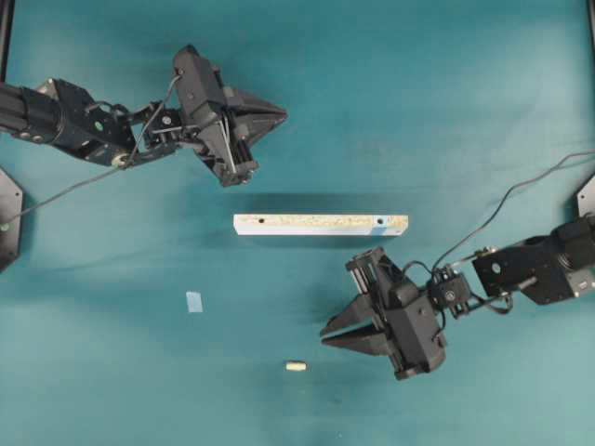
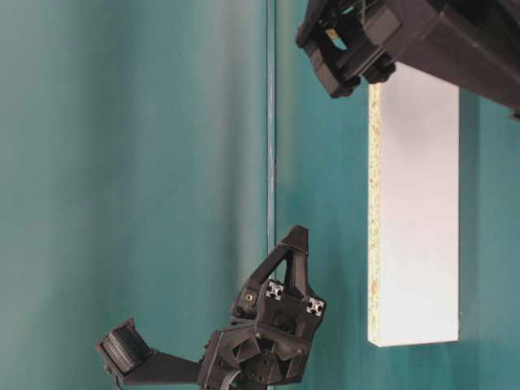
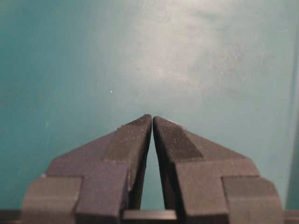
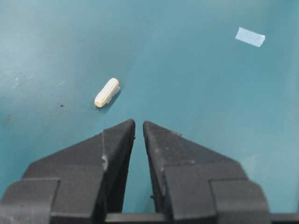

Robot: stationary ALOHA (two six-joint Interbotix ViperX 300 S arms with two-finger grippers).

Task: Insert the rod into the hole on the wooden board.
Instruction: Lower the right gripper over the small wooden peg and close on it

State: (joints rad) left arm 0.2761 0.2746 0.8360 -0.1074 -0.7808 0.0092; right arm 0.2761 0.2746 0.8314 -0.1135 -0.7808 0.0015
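Overhead exterior view showed us nothing yet begun: the rod [image 1: 296, 366] lay loose on the counter [image 1: 446, 84], well apart from the wooden board [image 1: 321, 224] and its blue-marked hole [image 1: 382, 222]. Both pincers were empty, the left pincer [image 1: 282, 115] shut, the right pincer [image 1: 324, 334] nearly so. Next (we judged) the right one needed to widen over the rod.

Speckled wooden board [image 1: 321, 224] flat mid-table, blue-marked hole [image 1: 381, 222] rightward; stubby cream rod [image 1: 296, 366] lying well apart.
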